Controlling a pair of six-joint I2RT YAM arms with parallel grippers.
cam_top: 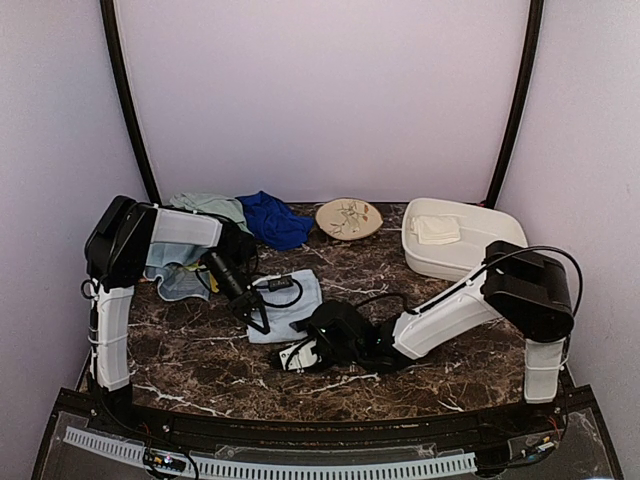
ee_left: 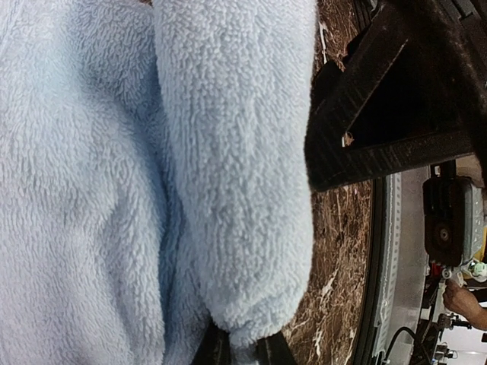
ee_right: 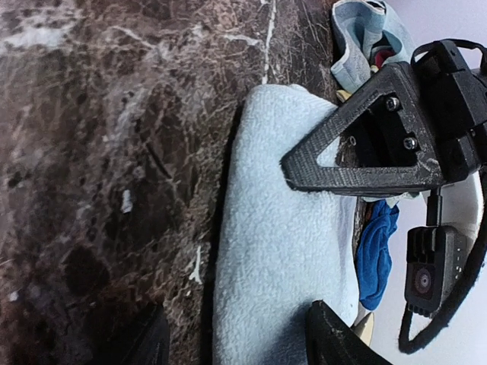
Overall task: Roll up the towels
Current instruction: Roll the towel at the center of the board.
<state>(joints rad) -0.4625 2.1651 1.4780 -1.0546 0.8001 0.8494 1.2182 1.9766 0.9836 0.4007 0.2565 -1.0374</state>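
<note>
Grip: left gripper (ee_left: 242,351) clamped on a raised fold of the light blue towel (cam_top: 292,298), mid-table. Right gripper (ee_right: 236,344) jaws apart over its edge, gripping nothing. Roll looks barely started. Royal blue towel (cam_top: 275,218) and pale green towel (cam_top: 205,205) loose at back-left, partly behind left arm (cam_top: 185,232). Cream towel (cam_top: 435,229) in tub (cam_top: 455,265): rolled or not, can't tell.

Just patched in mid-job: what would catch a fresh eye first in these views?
The light blue towel lies mid-table, a fold of it pinched in the left gripper, the right gripper open at its near edge. At rear right a cream towel lies in the white tub. A royal blue towel sits bunched at the rear.
</note>
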